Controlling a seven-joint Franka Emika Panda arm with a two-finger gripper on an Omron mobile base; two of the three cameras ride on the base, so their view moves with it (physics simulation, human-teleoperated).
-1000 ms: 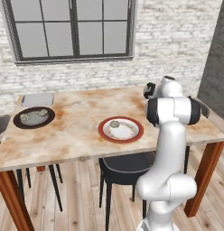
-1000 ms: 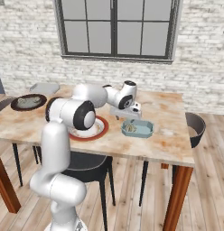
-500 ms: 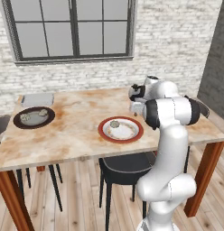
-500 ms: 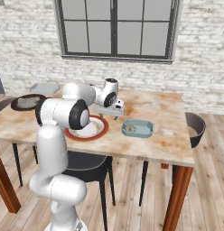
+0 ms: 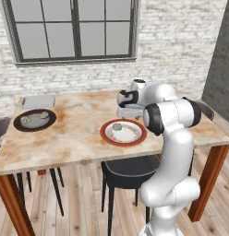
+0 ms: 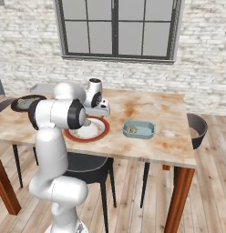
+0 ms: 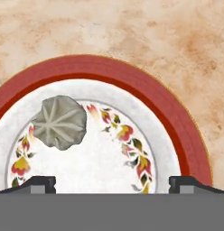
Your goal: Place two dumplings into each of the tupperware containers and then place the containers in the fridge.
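My gripper [image 7: 112, 182] hangs open over the round red-rimmed white plate [image 7: 177, 122], nothing between its fingertips. One grey-beige dumpling [image 7: 59, 122] lies on that plate, ahead of the left fingertip and apart from it. In the left base view the gripper [image 5: 129, 113] is just above the plate's far side, near the dumpling [image 5: 117, 126]. A light-blue tupperware container [image 6: 138, 129] stands right of the plate with dumpling lumps inside. Another container [image 5: 38, 102] lies at the table's back left. The fridge is out of view.
A dark brown plate [image 5: 34, 120] with more dumplings sits near the table's left end. A black chair [image 5: 128, 168] stands under the table's front edge, and another chair [image 6: 197, 129] at the right end. The brick wall and window are behind the table.
The arm has swung left, from above the right-hand tupperware container to above the red-rimmed plate. The jaws stayed open and nothing was picked up.
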